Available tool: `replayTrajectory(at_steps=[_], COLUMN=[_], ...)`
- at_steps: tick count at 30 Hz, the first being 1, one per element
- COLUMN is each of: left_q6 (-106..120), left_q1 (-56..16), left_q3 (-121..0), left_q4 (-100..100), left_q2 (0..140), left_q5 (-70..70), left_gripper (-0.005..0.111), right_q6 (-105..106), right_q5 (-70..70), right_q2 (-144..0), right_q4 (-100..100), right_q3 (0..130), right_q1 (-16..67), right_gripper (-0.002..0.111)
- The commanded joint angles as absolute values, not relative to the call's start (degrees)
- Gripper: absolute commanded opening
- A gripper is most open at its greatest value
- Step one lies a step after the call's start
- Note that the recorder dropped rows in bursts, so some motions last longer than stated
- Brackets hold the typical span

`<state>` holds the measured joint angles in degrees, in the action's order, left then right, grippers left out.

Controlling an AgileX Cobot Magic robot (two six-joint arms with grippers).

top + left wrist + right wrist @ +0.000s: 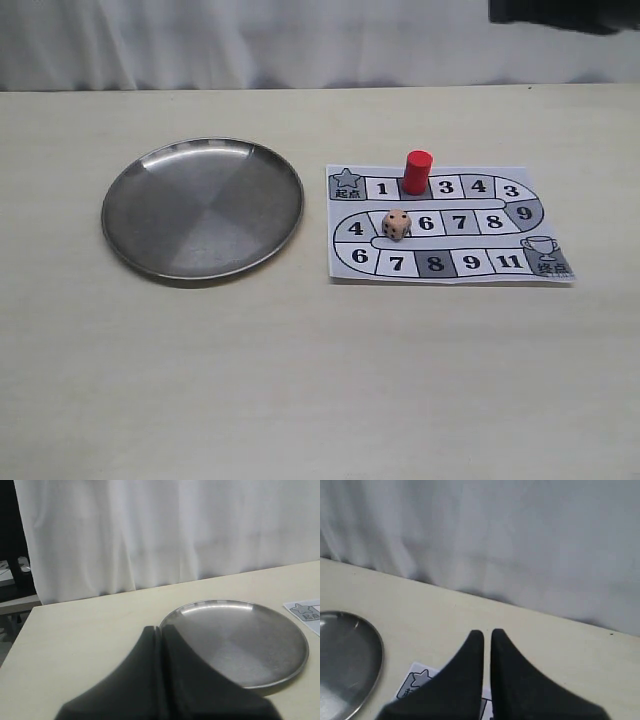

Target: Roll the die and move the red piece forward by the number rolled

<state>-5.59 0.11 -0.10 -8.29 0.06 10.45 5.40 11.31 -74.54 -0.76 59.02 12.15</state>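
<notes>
The pale die point(396, 225) rests on the paper game board point(450, 262), on a square in the middle row just left of the 6. On the top row stands the red piece point(417, 172), between squares 1 and 3. Neither gripper appears in the exterior view. My left gripper point(160, 628) is shut and empty, raised above the table away from the steel plate point(240, 640). With only a thin slit between its fingers, my right gripper point(487, 631) is shut on nothing, high above the table. Both wrist views miss the die and the piece.
A round steel plate point(200, 208) lies empty left of the board. White curtain hangs behind the table's far edge. A dark shape point(560, 12) shows at the top right corner. The board's star corner point(307, 612) peeks in beside the plate point(345, 655).
</notes>
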Motion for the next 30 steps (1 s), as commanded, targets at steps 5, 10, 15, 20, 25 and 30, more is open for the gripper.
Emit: replayTrajectory(at_steps=[5, 10, 15, 20, 25, 30], left_q6=[-5.64, -5.64, -5.64, -5.64, -5.64, -5.64], left_q1=[-0.03, -0.03, -0.03, -0.03, -0.03, -0.03], left_q3=[0.0, 0.0, 0.0, 0.0, 0.0, 0.0], left_q4=[-8.08, -8.08, -8.08, -8.08, -8.08, -8.08], left_q2=[0.0, 0.0, 0.0, 0.0, 0.0, 0.0], left_q5=[9.93, 9.93, 9.93, 9.93, 9.93, 9.93], left_gripper=[0.0, 0.0, 0.0, 0.0, 0.0, 0.0], right_q6=[5.11, 5.11, 5.11, 5.11, 5.11, 5.11], right_q5=[-5.65, -6.14, -6.14, -6.04, -2.2, -2.89], right_q2=[-47.04, -32.72, -21.43, -13.17, -8.54, -7.22], right_q4=[-1.21, -1.31, -1.31, -1.31, -1.31, -1.31], right_q3=[27.06, 14.35, 5.6, 0.0, 0.0, 0.0], right_q1=[12.12, 12.12, 12.12, 12.12, 12.12, 12.12], right_gripper=[0.005, 0.005, 0.005, 0.005, 0.005, 0.005])
